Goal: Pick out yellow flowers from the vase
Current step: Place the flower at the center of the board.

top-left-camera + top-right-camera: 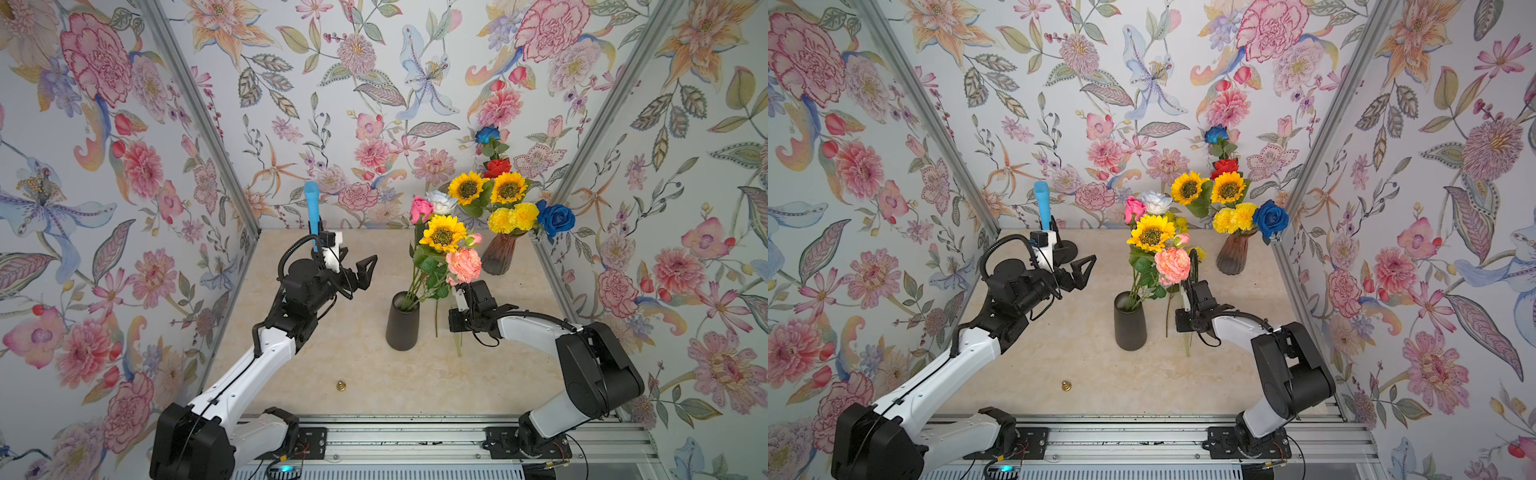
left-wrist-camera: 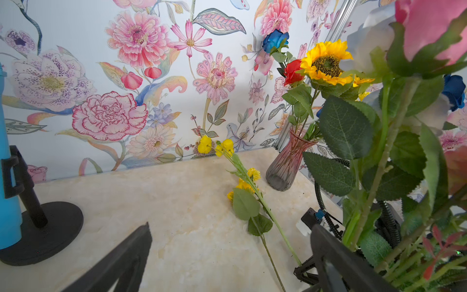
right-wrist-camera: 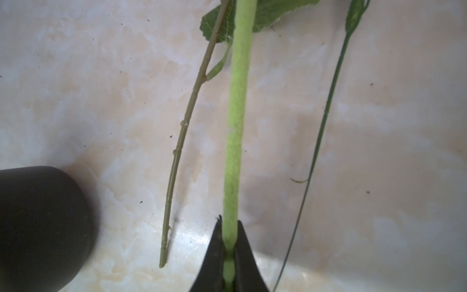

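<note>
Right hand (image 3: 228, 227) pinches a thick green stem (image 3: 236, 126), its bloom cut off there; left hand (image 1: 360, 274) spread wide.

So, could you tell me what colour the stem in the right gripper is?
Pale green; the stem shows best in the right wrist view, pinched by the right gripper.

The left arm (image 1: 249, 374) is extended from its base up and inward, with the elbow raised and the forearm angled toward the right arm (image 1: 528, 328). The left gripper (image 1: 368, 274) is held in the air; its fingers (image 2: 121, 260) are spread wide, and nothing is gripped between them. The right arm is folded sharply at the elbow, with the forearm reaching inward at a low height. The right gripper (image 3: 229, 227) is clamped on a pale green stem (image 3: 236, 113), which is pinched between both fingers (image 3: 246, 255).
</note>
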`<act>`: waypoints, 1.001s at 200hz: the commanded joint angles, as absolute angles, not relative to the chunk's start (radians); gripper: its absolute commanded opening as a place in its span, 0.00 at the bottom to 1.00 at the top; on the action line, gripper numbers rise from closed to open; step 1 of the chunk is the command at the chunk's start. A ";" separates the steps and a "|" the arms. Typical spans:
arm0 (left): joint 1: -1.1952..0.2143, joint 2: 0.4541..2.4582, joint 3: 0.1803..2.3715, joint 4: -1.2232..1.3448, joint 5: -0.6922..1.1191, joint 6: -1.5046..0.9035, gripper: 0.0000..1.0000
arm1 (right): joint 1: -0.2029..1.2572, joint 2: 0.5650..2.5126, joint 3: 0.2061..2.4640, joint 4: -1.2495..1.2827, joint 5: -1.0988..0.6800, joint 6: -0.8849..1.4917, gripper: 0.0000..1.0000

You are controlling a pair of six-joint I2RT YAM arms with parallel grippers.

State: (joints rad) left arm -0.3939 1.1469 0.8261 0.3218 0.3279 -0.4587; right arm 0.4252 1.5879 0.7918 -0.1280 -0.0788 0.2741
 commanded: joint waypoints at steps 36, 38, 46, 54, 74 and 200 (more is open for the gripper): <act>-0.460 1.147 0.780 0.308 0.290 -0.397 1.00 | 0.447 1.644 0.841 -0.180 -0.017 0.278 0.09; -0.465 1.148 0.781 0.304 0.286 -0.392 1.00 | 0.449 1.644 0.842 -0.179 -0.017 0.278 0.09; -0.487 1.153 0.792 0.288 0.269 -0.371 1.00 | 0.448 1.646 0.843 -0.182 -0.015 0.279 0.09; -0.511 1.156 0.803 0.273 0.253 -0.344 1.00 | 0.448 1.647 0.844 -0.183 -0.014 0.278 0.10; -0.562 1.164 0.819 0.263 0.233 -0.300 1.00 | 0.451 1.647 0.846 -0.187 -0.014 0.276 0.13; -0.715 1.177 0.815 0.345 0.208 -0.142 1.00 | 0.447 1.617 0.839 -0.190 -0.013 0.278 0.48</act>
